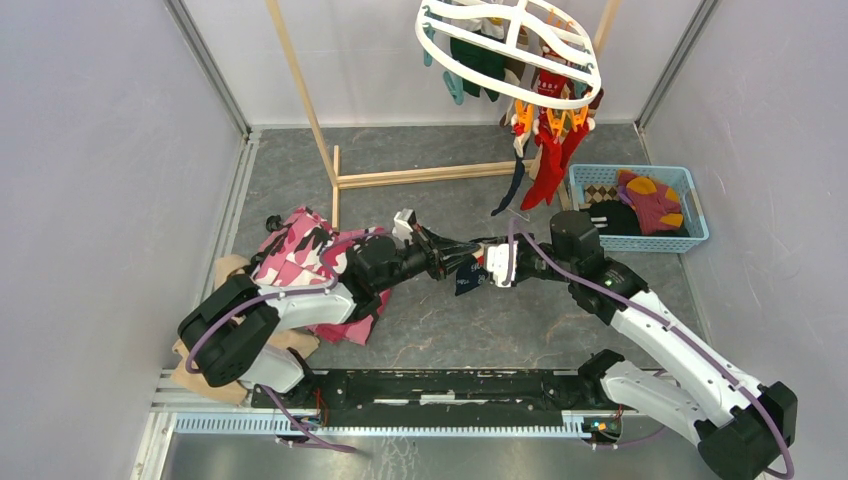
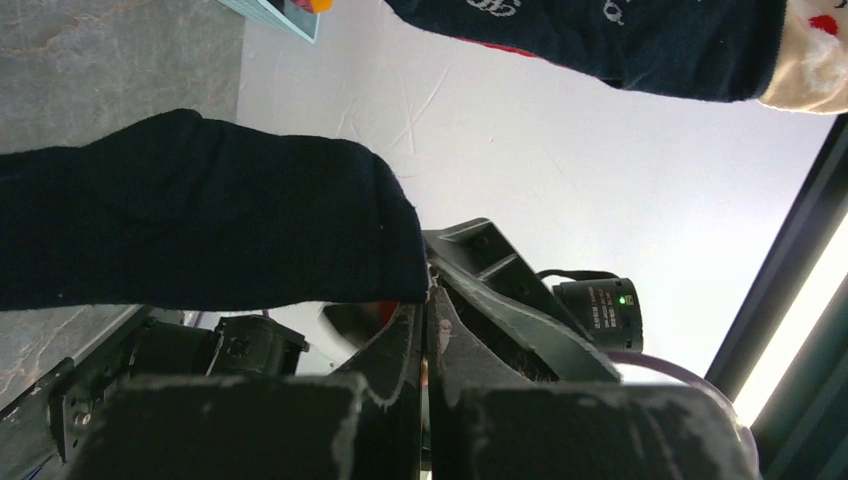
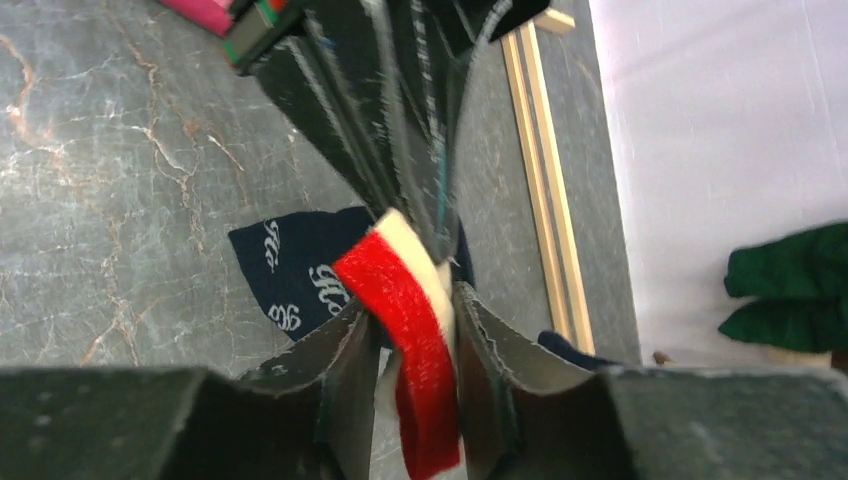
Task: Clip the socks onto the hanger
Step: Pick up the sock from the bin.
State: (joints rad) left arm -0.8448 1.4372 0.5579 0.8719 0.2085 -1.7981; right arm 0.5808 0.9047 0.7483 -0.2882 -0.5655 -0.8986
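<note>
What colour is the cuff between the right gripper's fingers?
Red cuff with cream edge; right wrist view.

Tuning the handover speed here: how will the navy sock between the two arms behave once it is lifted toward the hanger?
Probably floppy: the navy sock droops below the left gripper pinching it. Likely light, since a thin pinch holds it. Its red cuff folds between the right fingers, so it may slip.
</note>
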